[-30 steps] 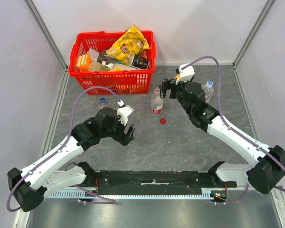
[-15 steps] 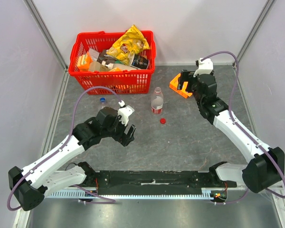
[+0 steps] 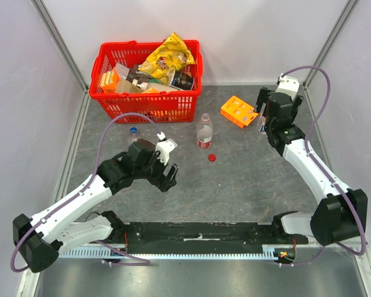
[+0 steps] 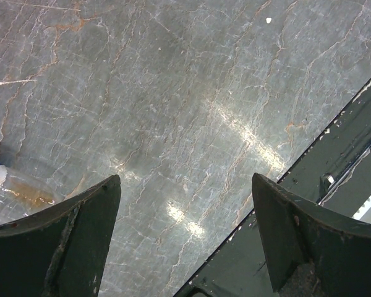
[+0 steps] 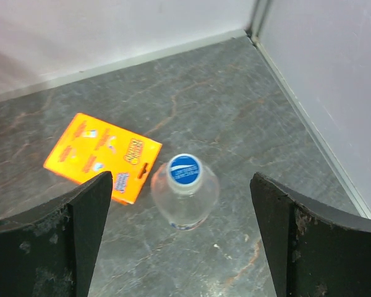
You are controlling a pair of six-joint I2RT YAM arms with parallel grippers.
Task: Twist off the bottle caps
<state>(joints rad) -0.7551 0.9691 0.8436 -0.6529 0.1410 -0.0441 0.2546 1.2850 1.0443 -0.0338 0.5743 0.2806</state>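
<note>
A red-labelled bottle (image 3: 204, 132) stands mid-table below the basket, its neck bare. A red cap (image 3: 212, 157) lies on the table just in front of it. A clear bottle (image 5: 185, 197) with a blue-topped cap (image 5: 185, 169) stands at the back right beside the orange box. My right gripper (image 5: 181, 179) (image 3: 264, 115) is open above it, one finger on each side, not touching. In the top view this bottle is partly hidden under the right arm. A blue cap (image 3: 133, 130) shows by my left arm. A clear bottle (image 4: 12, 195) shows at the left wrist view's edge. My left gripper (image 4: 185, 179) (image 3: 167, 176) is open and empty over bare table.
A red basket (image 3: 145, 97) full of snack packs stands at the back left. An orange box (image 3: 238, 111) (image 5: 102, 154) lies flat left of the right gripper. Grey walls close in on the back and right. A black rail (image 4: 334, 161) runs along the near edge.
My right arm has swung from beside the red-labelled bottle to the back right corner, uncovering the orange box and partly covering the bottle there. The left arm has hardly moved.
</note>
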